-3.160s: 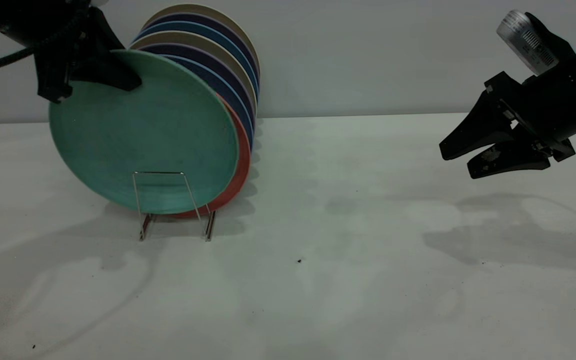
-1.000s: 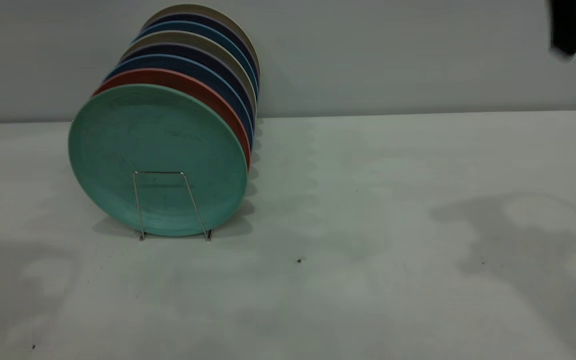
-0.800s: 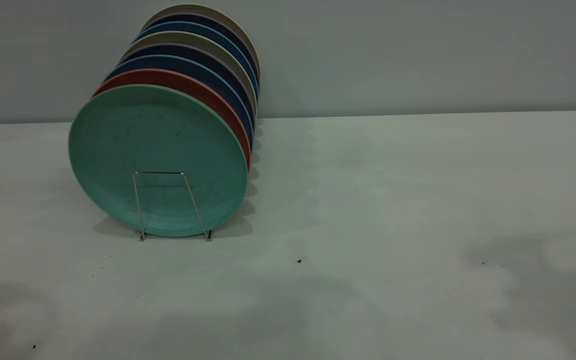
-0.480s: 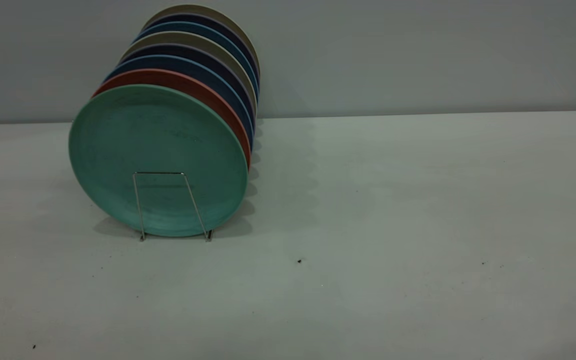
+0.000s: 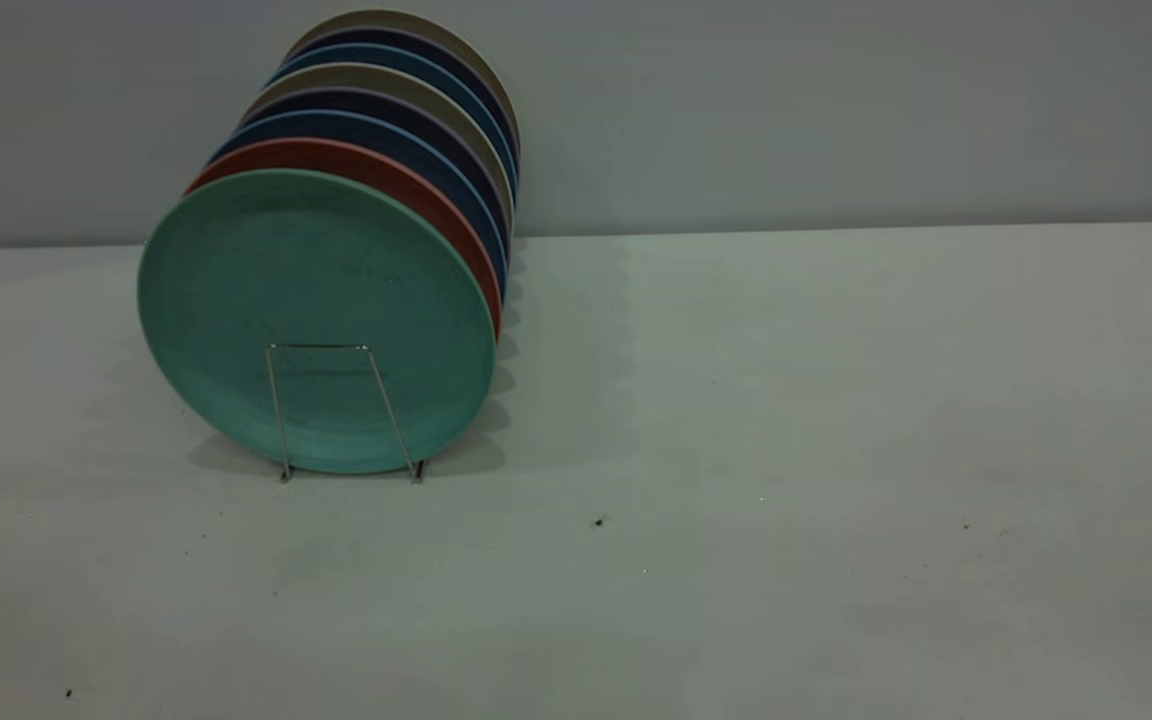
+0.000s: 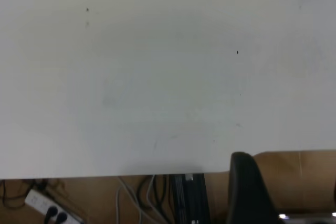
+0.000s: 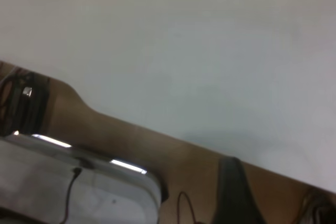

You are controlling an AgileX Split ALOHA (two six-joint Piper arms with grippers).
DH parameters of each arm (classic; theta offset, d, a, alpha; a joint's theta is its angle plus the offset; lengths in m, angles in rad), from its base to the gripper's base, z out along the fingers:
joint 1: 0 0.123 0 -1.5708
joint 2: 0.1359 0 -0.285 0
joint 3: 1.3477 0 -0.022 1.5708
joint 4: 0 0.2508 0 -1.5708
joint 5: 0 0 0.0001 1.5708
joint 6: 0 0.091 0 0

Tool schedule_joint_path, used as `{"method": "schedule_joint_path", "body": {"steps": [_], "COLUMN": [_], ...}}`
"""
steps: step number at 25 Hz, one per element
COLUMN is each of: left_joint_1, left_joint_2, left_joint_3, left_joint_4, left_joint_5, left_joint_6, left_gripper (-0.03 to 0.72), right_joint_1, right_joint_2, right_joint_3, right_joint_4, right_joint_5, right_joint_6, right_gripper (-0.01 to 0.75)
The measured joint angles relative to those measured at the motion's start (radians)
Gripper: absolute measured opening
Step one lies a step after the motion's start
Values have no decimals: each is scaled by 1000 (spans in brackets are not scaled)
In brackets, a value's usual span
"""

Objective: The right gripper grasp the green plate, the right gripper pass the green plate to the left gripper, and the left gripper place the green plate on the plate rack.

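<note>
Toward the left of the exterior frame, the green plate (image 5: 316, 320) stood on edge at the front of a row of plates, its face turned toward the camera and its lower edge seated in the plate rack (image 5: 346, 412), whose front wire loop crossed the plate's lower part. Directly behind it sat a salmon-pink plate (image 5: 436, 215), then dark blue plates (image 5: 416, 140) and beige ones, the row receding toward the upper middle of the frame against the pale wall. The white tabletop (image 5: 786, 420) filled the rest of the view, marked by a few dark specks. Neither arm appeared in the exterior view. The left gripper (image 6: 247, 192) showed only as one dark finger at the lower right of its wrist picture, past the tabletop's edge, and the right gripper (image 7: 233, 192) likewise as a single dark shape low in its own picture; whether either pair of jaws was wide or narrow could not be told.
</note>
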Motion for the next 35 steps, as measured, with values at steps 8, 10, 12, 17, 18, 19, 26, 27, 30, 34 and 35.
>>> {"method": "schedule_joint_path", "body": {"steps": [8,10,12,17,18,19,26,27,30,34,35], "left_joint_1": [0,0,0,0,0,0,0,0,0,0,0], "left_joint_2": [-252,-302,-340,-405,-410,-411,-414,-414,-414,-414,-414], "left_joint_3": [90,90,90,90,90,90,90,90,90,90,90], "left_joint_4": [22,22,22,22,21,17,-71,-82,-96,-98,-100], "left_joint_5": [21,22,23,31,33,33,35,35,35,35,35], "left_joint_6": [7,15,18,19,19,19,56,67,88,93,93], "left_gripper": [423,423,423,423,423,423,423,423,423,423,423], "right_joint_1": [0,0,0,0,0,0,0,0,0,0,0], "right_joint_2": [-263,-312,-341,-365,-365,-365,-365,-365,-365,-365,-365], "right_joint_3": [131,162,181,183,183,183,183,183,183,183,183], "right_joint_4": [7,32,55,71,71,72,74,74,75,75,75], "right_joint_5": [-38,-56,-65,-75,-75,-75,-75,-75,-76,-77,-77], "right_joint_6": [-115,-115,-115,-115,-115,-115,-115,-115,-115,-116,-116], "right_gripper": [482,482,482,482,482,482,482,482,482,482,482]}}
